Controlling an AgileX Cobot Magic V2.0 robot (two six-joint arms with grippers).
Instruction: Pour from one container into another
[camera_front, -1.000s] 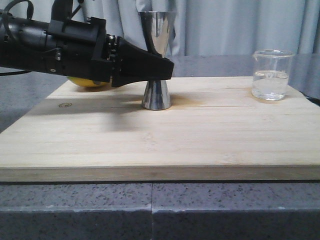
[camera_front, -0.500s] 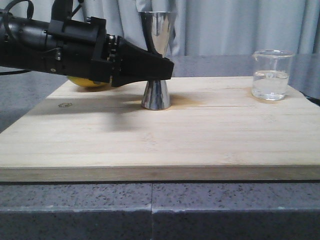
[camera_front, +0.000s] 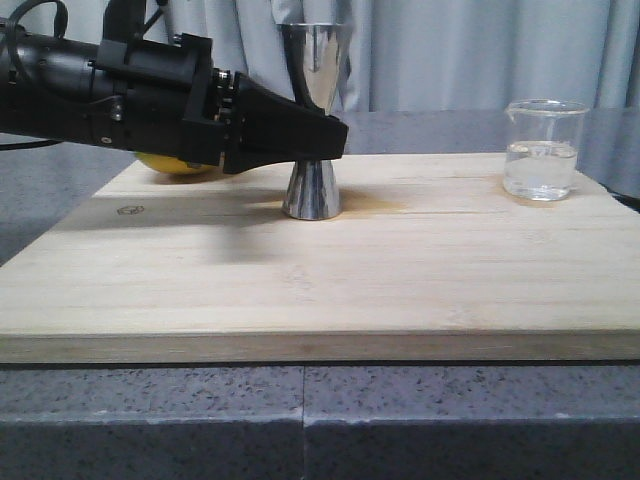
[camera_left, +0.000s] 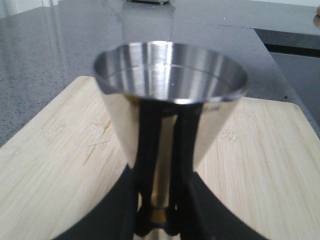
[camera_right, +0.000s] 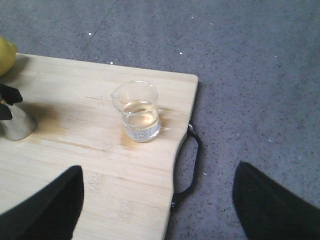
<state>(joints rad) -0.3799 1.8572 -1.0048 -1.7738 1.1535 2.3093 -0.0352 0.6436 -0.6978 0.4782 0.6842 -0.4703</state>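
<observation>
The steel jigger (camera_front: 313, 185) stands upright on the wooden board (camera_front: 300, 280), left of centre. My left gripper (camera_front: 335, 135) is shut on its narrow waist, coming in from the left. In the left wrist view the jigger's upper cup (camera_left: 170, 75) fills the frame, with my left gripper (camera_left: 159, 217) pinching the gold band below it. The glass beaker (camera_front: 545, 150) sits at the board's back right, holding a little clear liquid. My right gripper (camera_right: 160, 200) hovers open above the board's right edge, well short of the beaker (camera_right: 140, 112), holding nothing.
A yellow lemon (camera_front: 175, 165) lies behind my left arm at the board's back left. A black loop handle (camera_right: 192, 160) hangs off the board's right edge. Grey speckled counter (camera_front: 450, 420) surrounds the board; curtains hang behind.
</observation>
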